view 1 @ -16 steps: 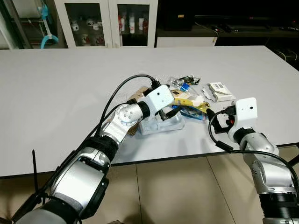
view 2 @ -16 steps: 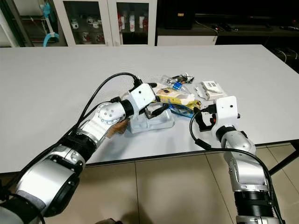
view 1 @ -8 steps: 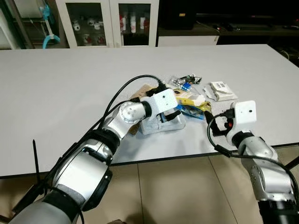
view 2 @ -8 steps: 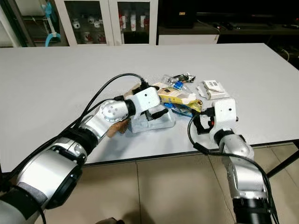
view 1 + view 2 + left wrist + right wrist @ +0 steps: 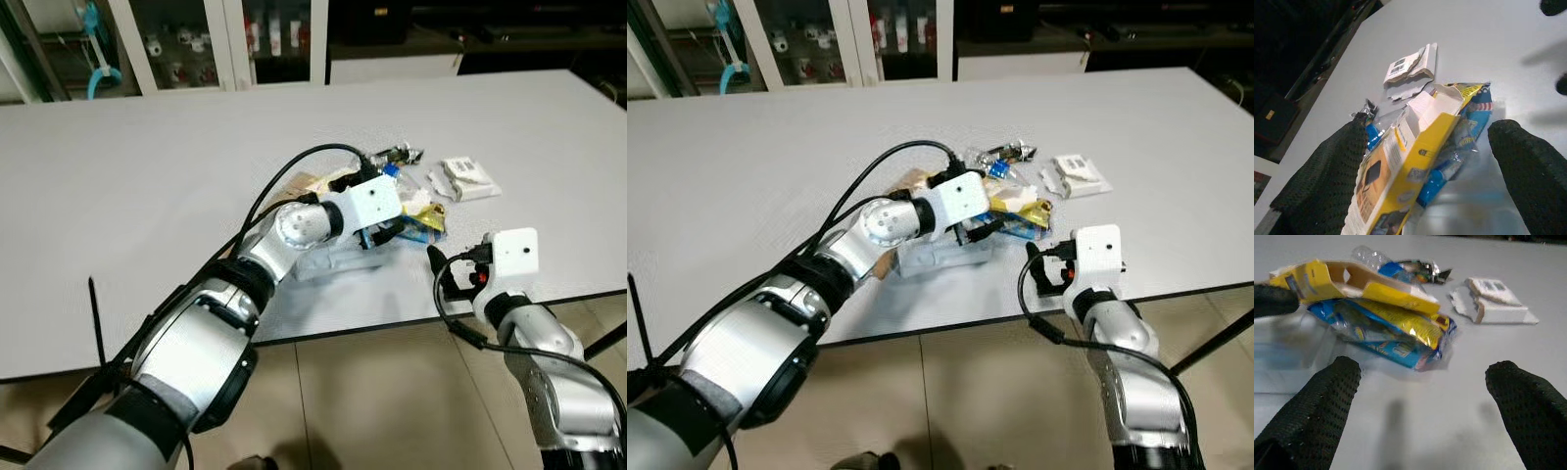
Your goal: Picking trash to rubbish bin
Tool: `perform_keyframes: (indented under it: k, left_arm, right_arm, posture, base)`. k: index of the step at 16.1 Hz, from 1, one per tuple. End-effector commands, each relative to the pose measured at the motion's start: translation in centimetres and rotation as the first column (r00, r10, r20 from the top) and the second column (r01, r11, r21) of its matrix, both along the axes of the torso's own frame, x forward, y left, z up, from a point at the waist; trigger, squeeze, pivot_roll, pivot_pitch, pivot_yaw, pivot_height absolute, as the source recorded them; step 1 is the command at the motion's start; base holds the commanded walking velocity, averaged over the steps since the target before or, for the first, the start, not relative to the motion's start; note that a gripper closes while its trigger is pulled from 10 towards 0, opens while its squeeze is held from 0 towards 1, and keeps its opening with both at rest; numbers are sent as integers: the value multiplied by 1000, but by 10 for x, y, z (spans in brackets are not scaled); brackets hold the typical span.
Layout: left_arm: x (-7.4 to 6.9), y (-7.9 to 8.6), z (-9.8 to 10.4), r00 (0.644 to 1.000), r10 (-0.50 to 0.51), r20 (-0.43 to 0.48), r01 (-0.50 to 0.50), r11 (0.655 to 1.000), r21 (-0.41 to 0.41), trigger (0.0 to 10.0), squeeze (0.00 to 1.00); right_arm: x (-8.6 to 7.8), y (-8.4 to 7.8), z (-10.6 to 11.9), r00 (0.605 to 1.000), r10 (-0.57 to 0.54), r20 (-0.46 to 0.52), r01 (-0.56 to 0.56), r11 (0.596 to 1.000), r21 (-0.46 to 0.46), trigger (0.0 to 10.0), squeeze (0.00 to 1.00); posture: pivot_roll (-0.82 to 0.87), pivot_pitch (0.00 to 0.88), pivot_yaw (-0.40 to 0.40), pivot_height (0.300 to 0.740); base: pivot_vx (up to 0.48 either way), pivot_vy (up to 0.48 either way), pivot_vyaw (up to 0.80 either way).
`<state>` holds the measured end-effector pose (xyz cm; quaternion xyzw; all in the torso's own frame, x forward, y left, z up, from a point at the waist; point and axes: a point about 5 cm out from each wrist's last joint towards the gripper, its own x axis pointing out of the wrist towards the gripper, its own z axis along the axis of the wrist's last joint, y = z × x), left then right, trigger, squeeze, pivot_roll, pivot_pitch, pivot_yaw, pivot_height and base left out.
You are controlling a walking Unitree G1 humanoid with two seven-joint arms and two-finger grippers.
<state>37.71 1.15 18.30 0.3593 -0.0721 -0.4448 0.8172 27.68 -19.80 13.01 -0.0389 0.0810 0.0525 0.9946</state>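
Nothing is binned yet. The spread left gripper [image 5: 1430, 161] straddles the yellow box [image 5: 1400, 171]; the spread right gripper [image 5: 1422, 411] waits at the pile's 5 o'clock.

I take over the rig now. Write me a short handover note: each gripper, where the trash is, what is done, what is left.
Left gripper: fingers open, either side of the yellow box in the trash pile, not closed on it.
Right gripper: fingers open, low over the table, facing the blue-yellow wrapper.
White torn box lies apart, right of the pile.
Done: nothing picked yet.
Left: grasp each piece and carry it to the bin.
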Motion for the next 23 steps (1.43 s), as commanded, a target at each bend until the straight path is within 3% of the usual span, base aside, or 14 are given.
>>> perform_keyframes:
  k: [1, 8, 16, 17, 18, 23]
  left_arm:
    - [2, -3, 3, 1000, 11, 9, -11, 1000, 29, 10000, 0]
    - [8, 4, 1, 995, 97, 38, -100, 991, 84, 10000, 0]
    - [15, 10, 7, 972, 234, 32, -233, 972, -21, 10000, 0]
    - [15, 10, 7, 969, 245, 27, -244, 969, -31, 3569, 0]
    - [14, 9, 6, 970, 244, 26, -243, 970, -32, 0, 0]
    - [12, 7, 4, 974, 226, 23, -226, 974, -27, 0, 0]
  right_arm:
    - [-5, 2, 1, 1000, -6, -7, 6, 1000, 13, 10000, 0]
    - [-17, 5, -2, 999, -9, -44, 10, 1000, 23, 10000, 0]
    - [-21, 8, -3, 998, -4, -62, 6, 999, 34, 10000, 0]
    - [-21, 8, -3, 998, -5, -63, 7, 999, 34, 10000, 0]
    - [-22, 8, -4, 998, -8, -66, 11, 999, 34, 10000, 0]
    - [-22, 7, -5, 997, -14, -71, 17, 999, 34, 10000, 0]
  posture:
    - [-164, 151, 48, 740]
    - [-170, 195, 43, 740]
    - [-178, 202, 36, 740]
    - [-182, 201, 36, 740]
    - [-181, 203, 36, 740]
    - [-180, 202, 36, 740]
  base:
    - [0, 0, 0]
    - [0, 0, 0]
    - [0, 0, 0]
    - [0, 0, 0]
    - [0, 0, 0]
    - [0, 0, 0]
